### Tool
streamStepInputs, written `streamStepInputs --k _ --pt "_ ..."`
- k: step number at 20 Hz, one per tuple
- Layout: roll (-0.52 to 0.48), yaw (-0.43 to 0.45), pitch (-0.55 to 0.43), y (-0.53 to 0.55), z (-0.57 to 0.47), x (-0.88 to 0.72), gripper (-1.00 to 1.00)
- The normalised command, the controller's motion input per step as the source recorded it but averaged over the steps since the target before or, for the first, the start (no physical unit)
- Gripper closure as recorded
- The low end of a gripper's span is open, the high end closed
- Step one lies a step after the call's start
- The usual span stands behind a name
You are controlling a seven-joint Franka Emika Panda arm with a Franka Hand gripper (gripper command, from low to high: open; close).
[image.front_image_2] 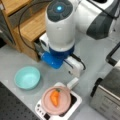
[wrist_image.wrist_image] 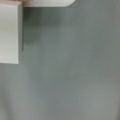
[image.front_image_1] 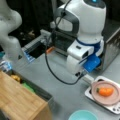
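An orange carrot (image.front_image_1: 105, 91) (image.front_image_2: 54, 97) lies in a pink pan (image.front_image_1: 112, 98) (image.front_image_2: 62, 105). The pan sits on a small white stove (image.front_image_1: 110, 108) (image.front_image_2: 76, 102) in both front views. The pan's pale handle (image.front_image_1: 88, 79) (image.front_image_2: 72, 83) points toward the arm. My gripper (image.front_image_1: 83, 74) (image.front_image_2: 74, 75) hangs well above the grey table right at the handle's end, its fingers hidden under the white and blue hand. In the wrist view a white block (wrist_image.wrist_image: 9, 33) fills the upper left over bare table; no fingers show there.
A teal bowl (image.front_image_1: 82, 115) (image.front_image_2: 27, 77) stands on the table near the stove. A wooden shelf unit (image.front_image_1: 20, 100) (image.front_image_2: 30, 25) holds yellow and green items. A metal appliance (image.front_image_1: 112, 42) (image.front_image_2: 107, 97) stands beside the stove. A black cable (image.front_image_1: 51, 70) loops off the arm.
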Motion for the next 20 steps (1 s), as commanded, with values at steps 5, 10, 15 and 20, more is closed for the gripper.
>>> streamStepInputs --k 5,10,15,20 --pt "0.252 0.179 -0.279 -0.26 -0.03 -0.65 -1.00" --pt "0.224 0.119 -0.305 -0.29 -0.07 -0.77 -1.00" --pt "0.159 0.084 -0.289 -0.16 -0.14 -0.61 -1.00" --pt "0.160 0.082 -0.260 -0.09 -0.18 -0.61 -1.00"
